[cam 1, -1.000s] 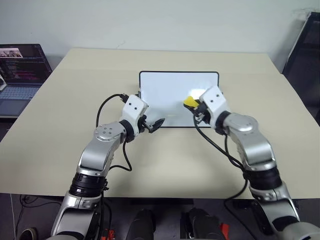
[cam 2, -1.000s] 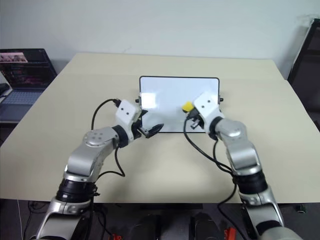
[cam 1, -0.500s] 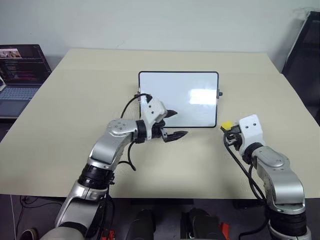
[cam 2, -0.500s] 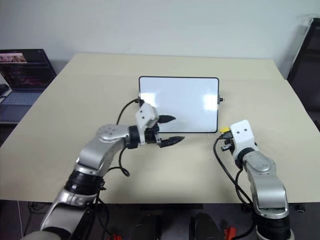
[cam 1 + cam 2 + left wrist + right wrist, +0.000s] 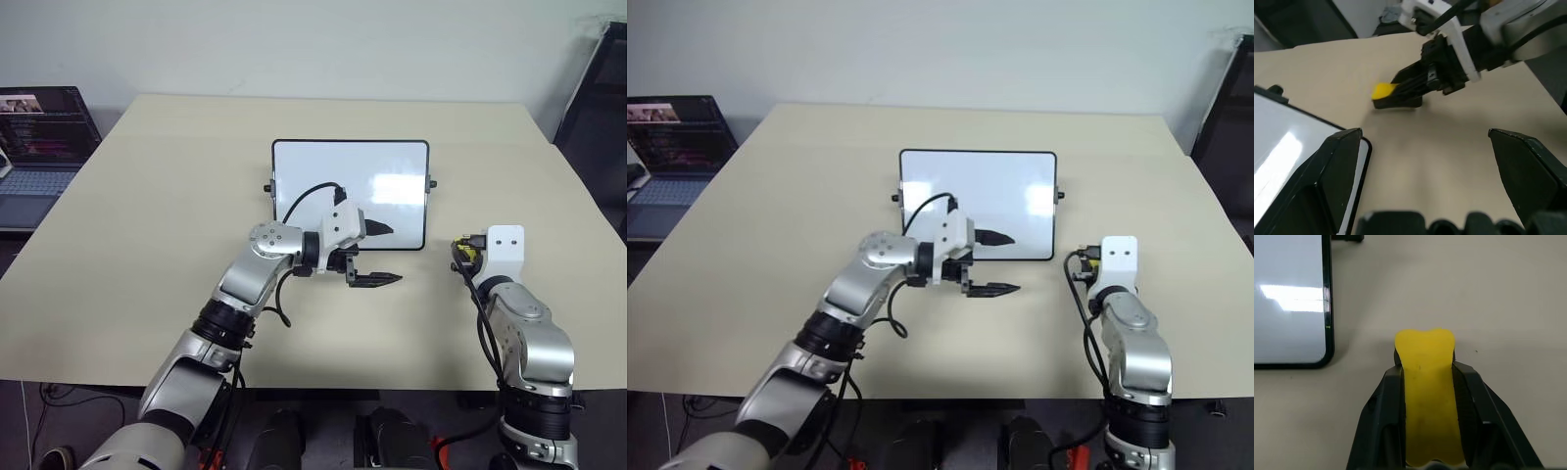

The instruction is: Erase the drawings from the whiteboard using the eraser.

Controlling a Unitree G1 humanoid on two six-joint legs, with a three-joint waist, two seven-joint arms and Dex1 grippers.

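Beige table (image 5: 147, 215) under a plain pale wall (image 5: 294, 39); dark rack (image 5: 598, 108) at the far right.

Right gripper (image 5: 1425, 377): clamped tight on the yellow eraser (image 5: 1426, 382), block squeezed between both black fingers, yellow end protruding past the tips. Positioned over bare table just beside the near right corner of the whiteboard (image 5: 333, 171), apart from the frame. Eraser also visible from the left wrist camera (image 5: 1385, 92), low over the table top.

Left gripper (image 5: 377, 255): fingers spread wide, nothing between them. Pointing sideways toward the right gripper, over the near edge of the whiteboard; upper finger (image 5: 377, 229) over the white surface, lower finger (image 5: 375, 280) over the table in front of the frame.

Whiteboard: flat at table centre, thin black frame, small black knobs on both sides. White surface clean, with a window glare patch; no readable marks, labels or brand names.

Open laptop (image 5: 39, 137) off the left edge of the table, screen lit, text too small to read.
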